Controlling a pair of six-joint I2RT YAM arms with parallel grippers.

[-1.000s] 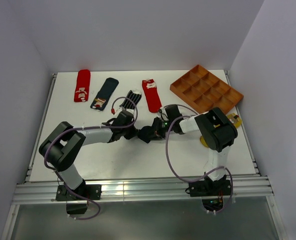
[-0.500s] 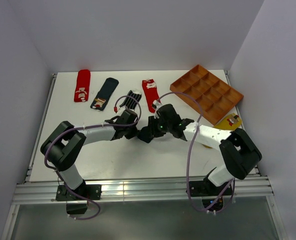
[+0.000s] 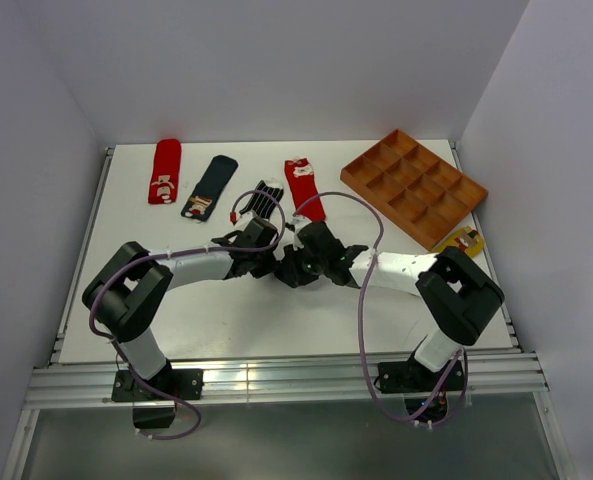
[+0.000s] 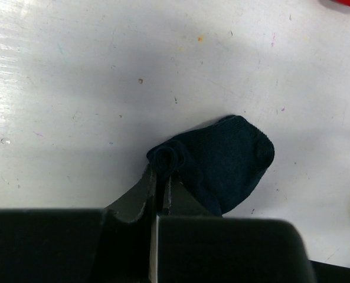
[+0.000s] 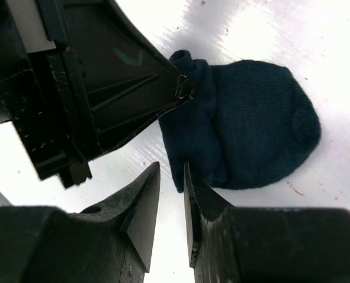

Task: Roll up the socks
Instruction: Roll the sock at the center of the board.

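**Left gripper pinching the navy sock's rolled edge, mid-table, right gripper beside it**

I've got the left gripper clamped tight on the rolled-up end of the plain navy sock, which lies on the white table near the middle, its rounded toe pointing away from the fingers. My right gripper faces it from the right with its jaws a narrow gap apart, tips just over the sock's near edge and gripping nothing. Along the far side, left to right, I see a red sock, the navy patch sock, the striped sock and a second red sock, all flat. The mustard yellow sock sits at the right, just on the near side of the orange tray.
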